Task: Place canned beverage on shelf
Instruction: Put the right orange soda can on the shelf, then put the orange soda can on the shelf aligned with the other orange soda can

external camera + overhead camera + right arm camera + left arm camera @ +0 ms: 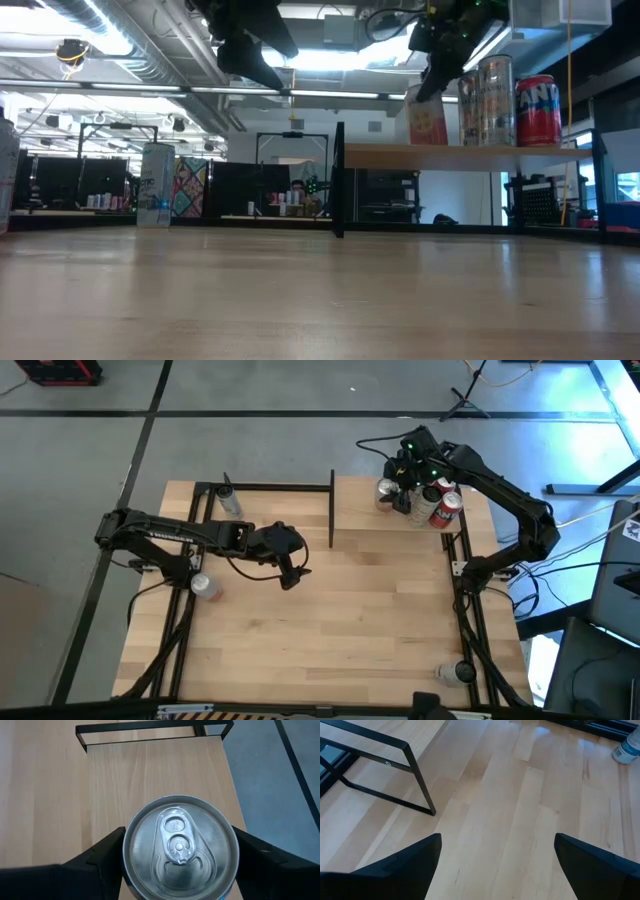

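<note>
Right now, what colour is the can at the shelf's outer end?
Red with white lettering, clearest in the low view.

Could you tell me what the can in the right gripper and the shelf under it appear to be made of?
The can, held between the right gripper's fingers, looks like bare aluminium: a silvery, brushed top with a pull tab. The shelf looks like pale wood or wood-look board, matte with faint grain, and its black frame seems to be painted metal bar.
</note>
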Controlling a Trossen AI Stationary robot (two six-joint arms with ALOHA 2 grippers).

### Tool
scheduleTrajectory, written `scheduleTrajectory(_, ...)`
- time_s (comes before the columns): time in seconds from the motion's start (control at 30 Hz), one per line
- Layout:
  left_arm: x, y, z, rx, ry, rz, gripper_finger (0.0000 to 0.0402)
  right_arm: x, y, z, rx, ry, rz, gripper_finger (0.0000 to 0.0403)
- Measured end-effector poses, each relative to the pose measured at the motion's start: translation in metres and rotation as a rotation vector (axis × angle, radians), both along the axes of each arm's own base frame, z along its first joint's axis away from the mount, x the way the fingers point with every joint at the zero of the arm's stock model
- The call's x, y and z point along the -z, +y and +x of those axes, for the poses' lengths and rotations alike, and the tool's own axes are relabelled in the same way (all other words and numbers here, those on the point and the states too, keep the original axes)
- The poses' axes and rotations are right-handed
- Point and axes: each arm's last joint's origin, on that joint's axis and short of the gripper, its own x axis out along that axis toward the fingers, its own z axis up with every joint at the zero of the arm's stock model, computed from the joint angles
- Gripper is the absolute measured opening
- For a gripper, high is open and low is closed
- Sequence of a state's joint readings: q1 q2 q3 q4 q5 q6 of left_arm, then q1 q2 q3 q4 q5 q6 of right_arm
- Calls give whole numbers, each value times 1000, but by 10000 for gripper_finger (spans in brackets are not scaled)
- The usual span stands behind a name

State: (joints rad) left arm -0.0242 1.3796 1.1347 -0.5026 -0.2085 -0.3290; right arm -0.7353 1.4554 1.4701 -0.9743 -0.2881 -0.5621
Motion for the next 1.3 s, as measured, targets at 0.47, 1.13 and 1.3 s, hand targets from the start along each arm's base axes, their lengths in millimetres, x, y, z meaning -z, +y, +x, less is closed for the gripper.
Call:
scheduleTrajectory(0.47, 0, 0, 0, 0, 0, 0, 377, -3, -1, -1, 40, 28, -42, 348)
scheduleTrajectory(1.13, 0, 0, 0, 17, 4, 18, 377, -28, 4, -10, 81, 63, -125, 353)
scheduleTrajectory(1.3, 0, 0, 0, 17, -1, 18, 377, -38, 11, -18, 100, 32, -146, 353)
